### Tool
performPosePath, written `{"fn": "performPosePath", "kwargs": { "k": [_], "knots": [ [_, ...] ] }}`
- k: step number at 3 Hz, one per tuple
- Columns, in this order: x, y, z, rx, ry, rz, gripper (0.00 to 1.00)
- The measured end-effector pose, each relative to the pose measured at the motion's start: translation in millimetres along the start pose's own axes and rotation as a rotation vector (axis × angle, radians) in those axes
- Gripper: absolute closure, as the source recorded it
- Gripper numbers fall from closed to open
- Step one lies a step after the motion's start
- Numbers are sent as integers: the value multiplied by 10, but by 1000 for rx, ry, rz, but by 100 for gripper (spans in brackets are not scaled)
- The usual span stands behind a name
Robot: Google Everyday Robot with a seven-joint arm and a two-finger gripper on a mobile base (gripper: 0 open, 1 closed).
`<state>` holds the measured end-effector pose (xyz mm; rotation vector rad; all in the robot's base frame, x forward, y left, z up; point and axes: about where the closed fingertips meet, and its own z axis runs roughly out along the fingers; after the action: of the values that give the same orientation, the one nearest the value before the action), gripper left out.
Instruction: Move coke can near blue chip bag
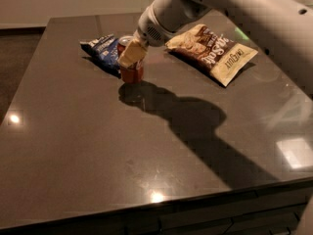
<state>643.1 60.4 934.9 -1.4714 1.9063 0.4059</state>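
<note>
Inventory of the tabletop (73, 146), as we log it.

1. Claw (132, 60): tan-padded, at the end of the white arm (195, 4) that reaches in from 1 o'clock. We find it clamped on the coke can, with one pad lying across the can's near face. We judge the side grip at mid-body is chosen to keep the can upright and leave its base free for setting down.

2. Coke can (132, 75): red, with its silver top showing above the pad. It stands at about 11 o'clock from the tabletop's centre. Its base is at or just above the surface, and we cannot tell which.

3. Blue chip bag (102, 50): crumpled and lying flat at 10 o'clock of the can, just beside it. Whether they touch we cannot tell. We judge the can is held here because this bag is its destination, and only lowering and release appear to remain.

4. Tan snack bag (212, 53): lies at 3 o'clock of the can, well apart. We take it to play no part in the task.
</note>
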Motion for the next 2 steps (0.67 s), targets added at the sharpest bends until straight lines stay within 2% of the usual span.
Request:
{"fn": "performPosePath", "kwargs": {
  "k": [1, 2],
  "knots": [
    [6, -92, 97, 17, -6, 6, 88],
    [8, -178, 177, 18, -6, 13, 65]
  ]
}}
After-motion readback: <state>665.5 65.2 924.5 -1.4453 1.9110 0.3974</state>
